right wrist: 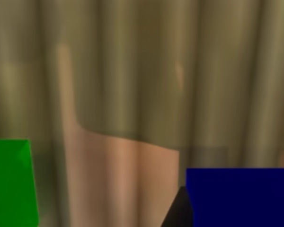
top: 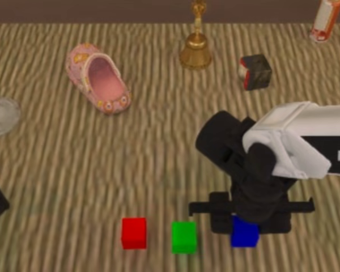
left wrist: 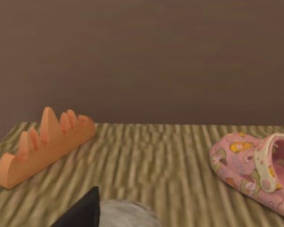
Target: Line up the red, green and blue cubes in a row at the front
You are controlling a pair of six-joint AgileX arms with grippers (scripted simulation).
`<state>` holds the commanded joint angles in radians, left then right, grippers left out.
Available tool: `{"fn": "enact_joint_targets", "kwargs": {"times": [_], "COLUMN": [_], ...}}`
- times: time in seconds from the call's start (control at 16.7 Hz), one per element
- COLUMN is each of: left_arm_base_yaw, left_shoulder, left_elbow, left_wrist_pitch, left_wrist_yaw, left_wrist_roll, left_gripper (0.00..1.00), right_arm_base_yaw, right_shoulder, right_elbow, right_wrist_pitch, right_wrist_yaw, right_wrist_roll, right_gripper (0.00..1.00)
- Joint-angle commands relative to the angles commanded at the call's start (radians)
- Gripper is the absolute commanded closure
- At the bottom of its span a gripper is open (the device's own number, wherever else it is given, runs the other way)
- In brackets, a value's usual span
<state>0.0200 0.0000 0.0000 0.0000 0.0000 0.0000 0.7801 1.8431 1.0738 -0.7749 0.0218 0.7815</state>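
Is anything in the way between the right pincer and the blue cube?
Nothing visible. The right pincer is directly over the blue cube, at the right end of the row beside the green cube and red cube.

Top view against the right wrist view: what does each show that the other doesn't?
Only the top view shows the small bright red cube, pink patterned slipper, brass bell, dark black box and the right end effector over the blue cube. The right wrist view shows nothing that the top view lacks. Both show the bright green cube and bright blue cube.
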Motion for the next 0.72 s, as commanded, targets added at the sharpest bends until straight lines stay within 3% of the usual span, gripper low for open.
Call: {"fn": "enact_joint_targets", "kwargs": {"times": [0.72], "left_arm_base_yaw": [0.0], "left_shoulder": [0.0], "left_elbow": [0.0], "left_wrist_pitch": [0.0], "left_wrist_yaw": [0.0], "left_wrist_roll": [0.0], "left_gripper": [0.0], "right_arm_base_yaw": [0.0], "right_shoulder": [0.0], "right_elbow": [0.0], "right_wrist_pitch": [0.0], "right_wrist_yaw": [0.0], "right_wrist_roll": [0.0], "right_gripper": [0.02]}}
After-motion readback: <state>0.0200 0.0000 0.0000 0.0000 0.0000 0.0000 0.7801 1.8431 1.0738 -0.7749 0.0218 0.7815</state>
